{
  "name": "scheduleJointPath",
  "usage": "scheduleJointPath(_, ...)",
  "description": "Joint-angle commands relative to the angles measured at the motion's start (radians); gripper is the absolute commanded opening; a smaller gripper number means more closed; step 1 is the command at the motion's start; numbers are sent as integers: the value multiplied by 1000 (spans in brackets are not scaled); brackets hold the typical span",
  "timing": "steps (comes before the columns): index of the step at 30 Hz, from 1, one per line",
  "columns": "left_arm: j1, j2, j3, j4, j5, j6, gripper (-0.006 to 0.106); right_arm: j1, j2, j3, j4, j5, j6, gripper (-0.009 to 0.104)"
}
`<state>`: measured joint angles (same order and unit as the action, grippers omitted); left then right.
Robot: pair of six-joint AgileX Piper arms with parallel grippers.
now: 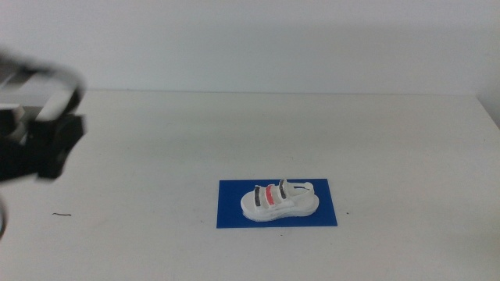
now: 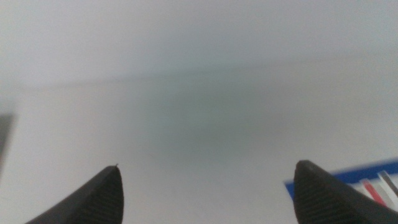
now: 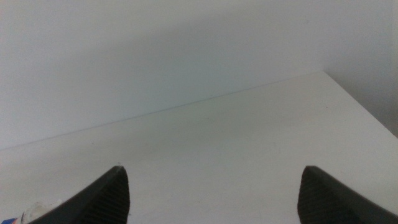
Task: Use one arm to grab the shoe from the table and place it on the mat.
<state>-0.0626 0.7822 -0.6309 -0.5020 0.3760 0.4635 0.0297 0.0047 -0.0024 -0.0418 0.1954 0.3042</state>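
White shoe already sits on the blue mat (job looks done). The left gripper is up at the table's left side, jaws spread, holding nothing; it should back away gently. The right gripper waits, jaws spread too

Even, soft, bright light falls on the white counter, with only faint shadows. The arm at the left edge is motion-blurred. The left wrist view is hazy and out of focus.
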Motion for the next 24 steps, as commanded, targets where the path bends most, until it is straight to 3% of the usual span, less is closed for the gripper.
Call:
scheduleJointPath(1, 4, -129, 114, -12, -136, -19, 94, 0, -5, 2, -5, -9, -4, 79)
scheduleJointPath(10, 4, -463, 416, -10, -269, -39, 94, 0, -5, 2, -5, -9, -4, 79)
scheduleJointPath(11, 4, -488, 442, 29, -269, -103, 94, 0, -5, 2, -5, -9, -4, 79)
scheduleJointPath(14, 4, -594, 514, 279, -238, -399, 94, 0, -5, 2, -5, -9, -4, 79)
scheduleJointPath(17, 4, -706, 595, 414, -239, -535, 94, 0, -5, 2, -5, -9, -4, 79)
scheduleJointPath(24, 2, -782, 631, 446, -209, -544, 94, 0, -5, 2, -5, -9, -4, 79)
